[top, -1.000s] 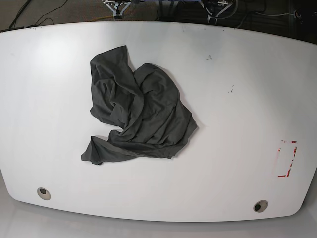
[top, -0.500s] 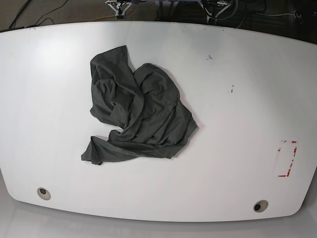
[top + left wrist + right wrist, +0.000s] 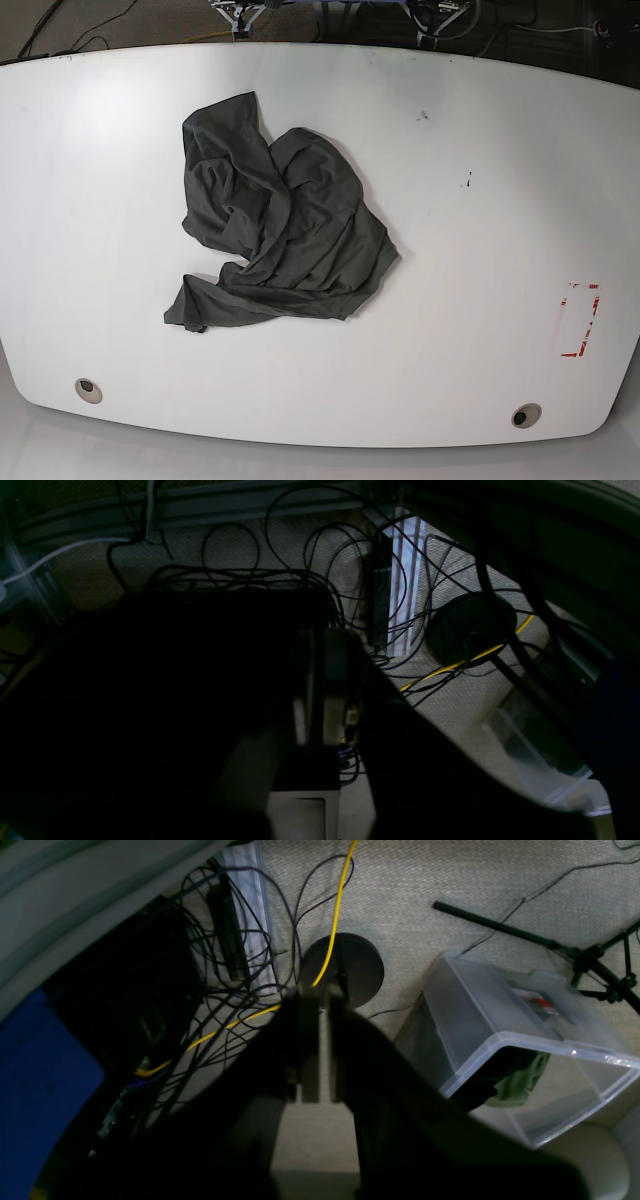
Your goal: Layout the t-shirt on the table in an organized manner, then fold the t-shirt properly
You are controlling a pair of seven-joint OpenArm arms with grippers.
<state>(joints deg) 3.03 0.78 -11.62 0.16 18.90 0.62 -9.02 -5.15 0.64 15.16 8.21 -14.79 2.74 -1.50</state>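
The white glossy surface (image 3: 480,240) fills the base view; a crumpled dark grey t-shirt (image 3: 275,225) lies left of centre; a red tape rectangle (image 3: 580,320) sits at lower right; two round grommets (image 3: 88,389) mark the bottom edge; small dark specks (image 3: 467,181) dot the upper right.

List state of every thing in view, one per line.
t-shirt: crumpled in a heap, not laid out, unfolded, nothing touching it.
table: bears only the shirt; red tape mark uncovered.
left gripper: shut, empty, off the table over floor cables.
right gripper: shut, empty, off the table over the floor.
plastic bin: on the floor, greenish cloth inside.
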